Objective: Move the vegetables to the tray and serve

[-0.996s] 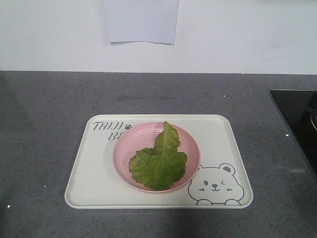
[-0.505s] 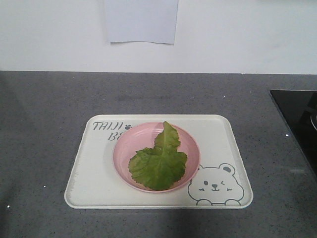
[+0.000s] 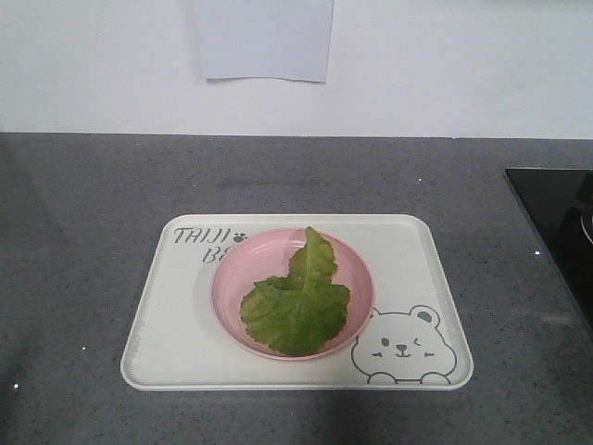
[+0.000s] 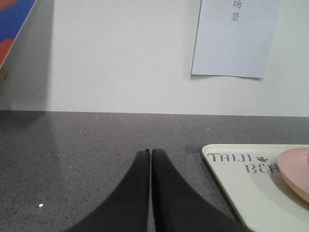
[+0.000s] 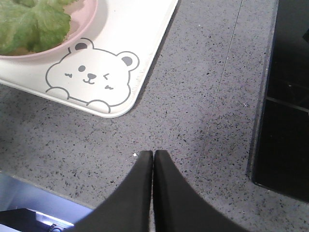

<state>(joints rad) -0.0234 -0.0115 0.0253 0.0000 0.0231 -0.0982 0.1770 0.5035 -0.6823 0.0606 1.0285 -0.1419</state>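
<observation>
Already the limp, tearable lettuce leaf (image 3: 298, 304) lies in the pink plate (image 3: 239, 274) on the tray (image 3: 167, 324), likely best pinched by its rib, while left hand (image 4: 150, 152) and right hand (image 5: 153, 153) sit clenched, empty.

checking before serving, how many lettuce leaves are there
1: a single lettuce leaf lies in the pink plate, which sits on the tray. Anything beneath the leaf would be hidden.
</observation>
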